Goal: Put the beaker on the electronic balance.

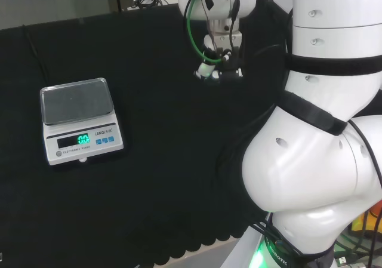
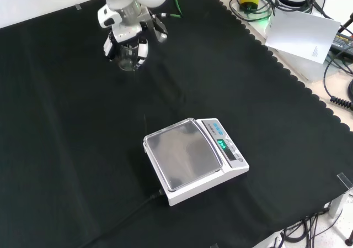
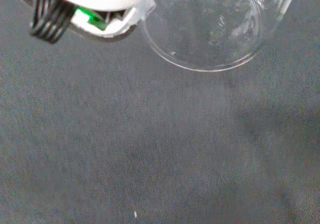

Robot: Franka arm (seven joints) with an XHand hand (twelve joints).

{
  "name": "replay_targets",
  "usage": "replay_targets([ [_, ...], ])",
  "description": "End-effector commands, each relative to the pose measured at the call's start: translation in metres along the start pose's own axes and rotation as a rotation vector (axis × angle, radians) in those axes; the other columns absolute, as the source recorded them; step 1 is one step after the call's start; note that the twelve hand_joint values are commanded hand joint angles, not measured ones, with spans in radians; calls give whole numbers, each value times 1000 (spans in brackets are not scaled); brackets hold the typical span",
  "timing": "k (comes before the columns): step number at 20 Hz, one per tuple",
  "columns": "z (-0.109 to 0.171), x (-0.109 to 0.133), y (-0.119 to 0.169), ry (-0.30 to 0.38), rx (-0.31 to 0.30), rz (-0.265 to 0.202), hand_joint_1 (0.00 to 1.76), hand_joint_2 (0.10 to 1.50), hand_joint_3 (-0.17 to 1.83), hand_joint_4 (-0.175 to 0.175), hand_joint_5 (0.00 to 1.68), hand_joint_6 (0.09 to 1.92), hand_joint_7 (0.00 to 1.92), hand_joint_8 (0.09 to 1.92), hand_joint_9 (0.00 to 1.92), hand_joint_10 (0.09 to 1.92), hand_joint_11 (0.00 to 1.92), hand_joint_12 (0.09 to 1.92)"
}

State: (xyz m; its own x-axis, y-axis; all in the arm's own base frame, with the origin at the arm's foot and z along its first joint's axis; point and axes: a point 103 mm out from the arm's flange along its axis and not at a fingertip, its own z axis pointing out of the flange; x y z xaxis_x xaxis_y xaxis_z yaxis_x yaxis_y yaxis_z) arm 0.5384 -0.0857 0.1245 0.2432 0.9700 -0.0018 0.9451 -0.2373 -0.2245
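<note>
A clear glass beaker (image 2: 128, 58) sits in the hand (image 2: 128, 33) near the far left of the cloth in the front view, with the black and white fingers curled round it. In the wrist view the beaker's round base (image 3: 205, 29) shows close up over bare cloth. The head view has the hand (image 1: 219, 65) at the top centre. The white electronic balance (image 2: 194, 161) with a silver pan stands mid-cloth in the front view, well apart from the hand and nearer the camera. In the head view the balance (image 1: 79, 117) is at the left, its pan bare.
The arm's big white links (image 1: 322, 131) take up the right of the head view. In the front view, a white sheet (image 2: 300, 35) and cables (image 2: 342, 88) lie off the cloth's scalloped edge at the right. A thin cable (image 2: 127, 212) runs from the balance toward the near edge.
</note>
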Motion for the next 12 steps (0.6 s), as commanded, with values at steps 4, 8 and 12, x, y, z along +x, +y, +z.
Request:
replay_targets([
  [4, -46, 11, -8, -28, -22, -15, 1214, 765, 823, 20, 936, 1271, 899, 1440, 1256, 1180, 1476, 744],
  [8, -51, 21, -5, -21, -17, -31, 1216, 757, 835, 20, 942, 1267, 904, 1439, 1260, 1179, 1478, 748],
  [12, -57, 51, -2, -22, -12, -92, 1217, 751, 844, 19, 946, 1266, 907, 1438, 1265, 1178, 1479, 750],
])
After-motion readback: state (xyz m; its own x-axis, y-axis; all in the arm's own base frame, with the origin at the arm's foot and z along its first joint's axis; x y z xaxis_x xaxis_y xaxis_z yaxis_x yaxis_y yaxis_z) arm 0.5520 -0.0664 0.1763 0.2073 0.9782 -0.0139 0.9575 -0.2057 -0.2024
